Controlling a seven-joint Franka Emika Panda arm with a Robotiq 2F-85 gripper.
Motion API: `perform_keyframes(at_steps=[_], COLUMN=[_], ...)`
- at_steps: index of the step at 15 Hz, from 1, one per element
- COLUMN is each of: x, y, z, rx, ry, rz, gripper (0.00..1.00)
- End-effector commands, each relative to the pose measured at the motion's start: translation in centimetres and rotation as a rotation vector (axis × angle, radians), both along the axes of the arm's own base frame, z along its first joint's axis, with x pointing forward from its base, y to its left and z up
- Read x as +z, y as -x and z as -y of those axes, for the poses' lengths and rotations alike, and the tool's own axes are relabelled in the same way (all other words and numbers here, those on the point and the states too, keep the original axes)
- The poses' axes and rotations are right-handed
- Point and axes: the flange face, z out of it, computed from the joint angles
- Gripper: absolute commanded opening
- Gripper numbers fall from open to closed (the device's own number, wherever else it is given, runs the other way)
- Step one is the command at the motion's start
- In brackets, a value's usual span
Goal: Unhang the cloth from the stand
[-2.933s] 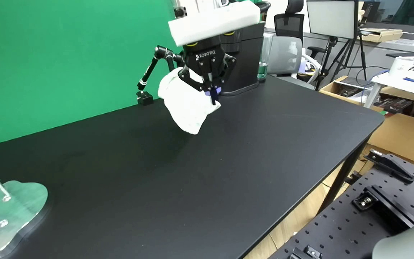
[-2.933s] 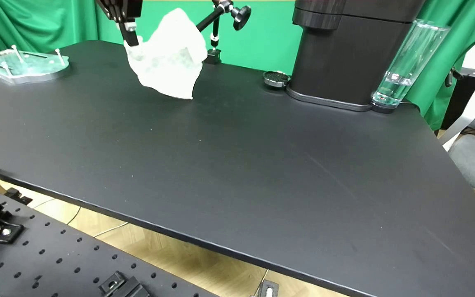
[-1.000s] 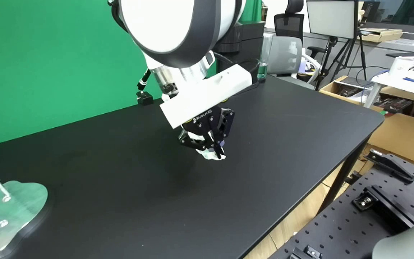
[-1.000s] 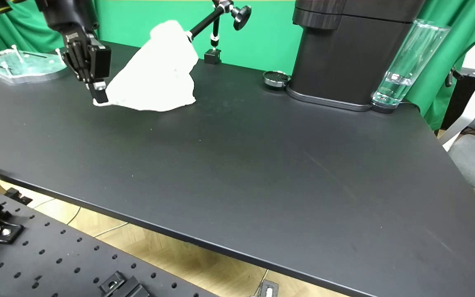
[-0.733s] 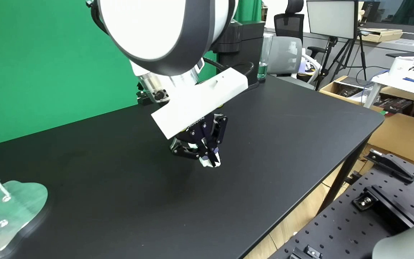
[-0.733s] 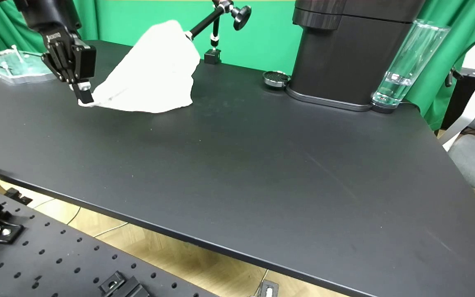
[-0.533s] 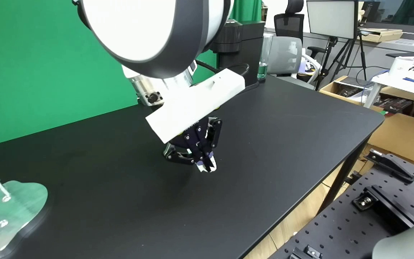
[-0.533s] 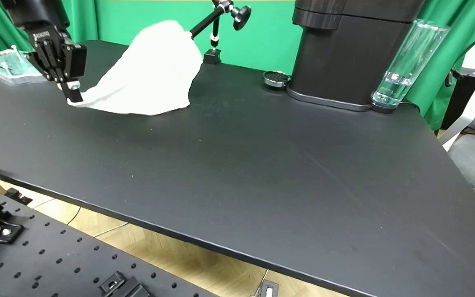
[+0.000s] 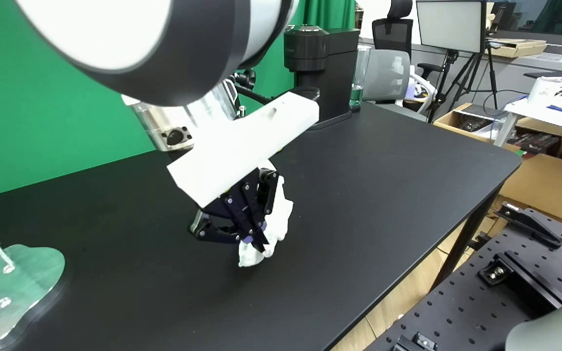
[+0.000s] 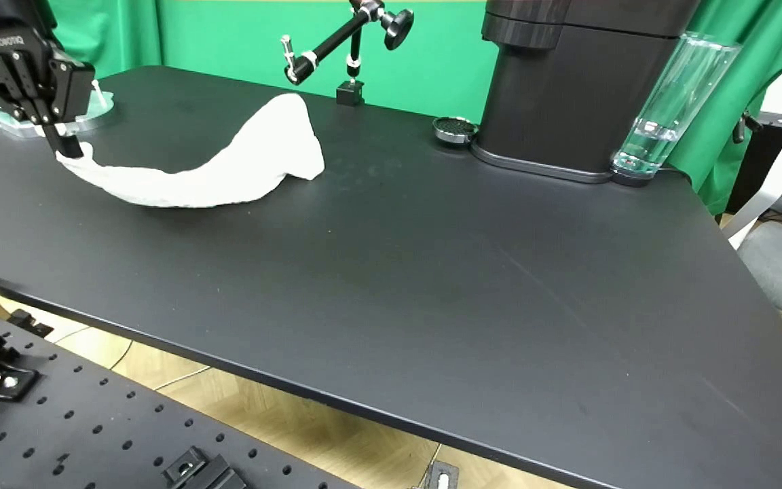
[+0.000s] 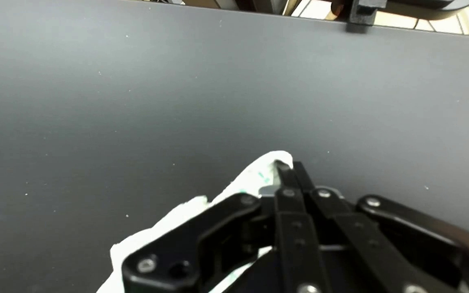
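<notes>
I have the jaws pinched on one end of the cloth (image 10: 208, 185), its long axis running from them over the bench (image 10: 432, 272) toward the stand (image 10: 331, 44), far end clear of it, so unhanging looks done, lowering likely next.

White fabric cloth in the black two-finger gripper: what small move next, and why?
I'd probably lower the gripper slightly toward the black table: it grips one end of the cloth, whose far end shows a gap below the black jointed stand.
</notes>
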Motion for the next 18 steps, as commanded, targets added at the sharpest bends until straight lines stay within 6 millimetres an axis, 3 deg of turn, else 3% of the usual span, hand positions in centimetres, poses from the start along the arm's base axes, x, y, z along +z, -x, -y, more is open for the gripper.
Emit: perform_keyframes(at_steps=[1, 7, 8, 9, 13, 18], x=[1.4, 3.0, 3.2, 3.4, 4.6, 6.3], y=[-1.6, -6.0, -6.6, -7.0, -8.3, -9.0], z=[2.2, 7.1, 7.9, 8.6, 10.3, 11.0], rx=[-0.06, -0.17, -0.189, -0.205, -0.264, -0.322], ry=[0.007, 0.046, 0.052, 0.059, 0.07, 0.062], rz=[0.061, 0.185, 0.193, 0.202, 0.244, 0.269], gripper=[0.0, 0.0, 0.27, 0.28, 0.55, 0.88])
